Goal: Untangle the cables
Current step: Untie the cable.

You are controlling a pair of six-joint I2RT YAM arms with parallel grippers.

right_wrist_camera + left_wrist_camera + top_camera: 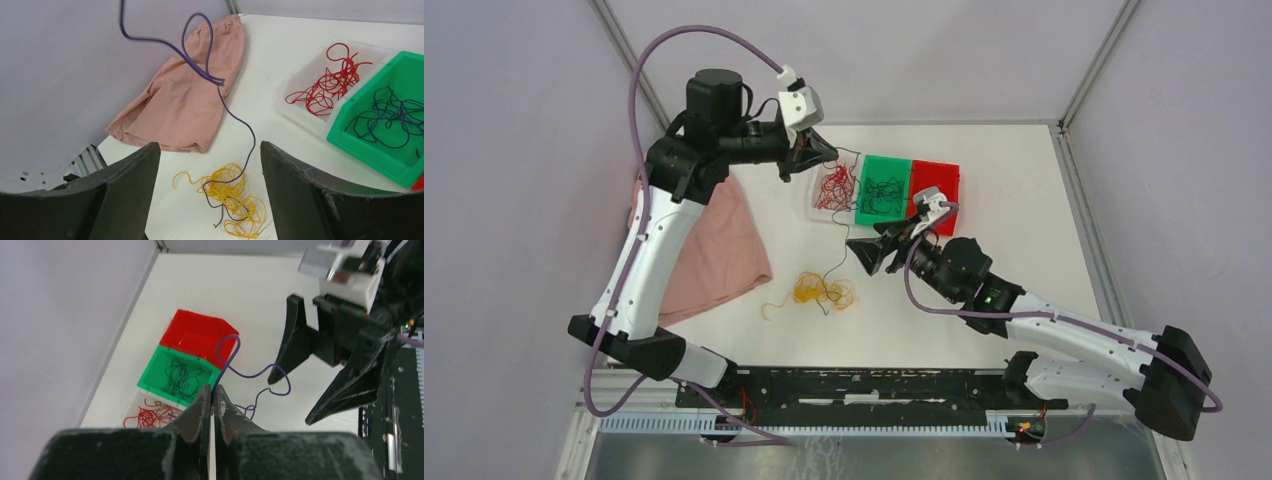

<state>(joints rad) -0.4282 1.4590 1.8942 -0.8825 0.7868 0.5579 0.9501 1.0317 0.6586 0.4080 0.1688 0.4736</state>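
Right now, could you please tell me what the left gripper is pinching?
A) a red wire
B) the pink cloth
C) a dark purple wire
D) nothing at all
C: the left gripper is closed on a dark purple wire, which trails down into the yellow bundle on the table.

Pink cloth [719,245] on the white table's [1024,200] left — clear bin [310,70], green bin [886,160], red bin [944,172] side by side.
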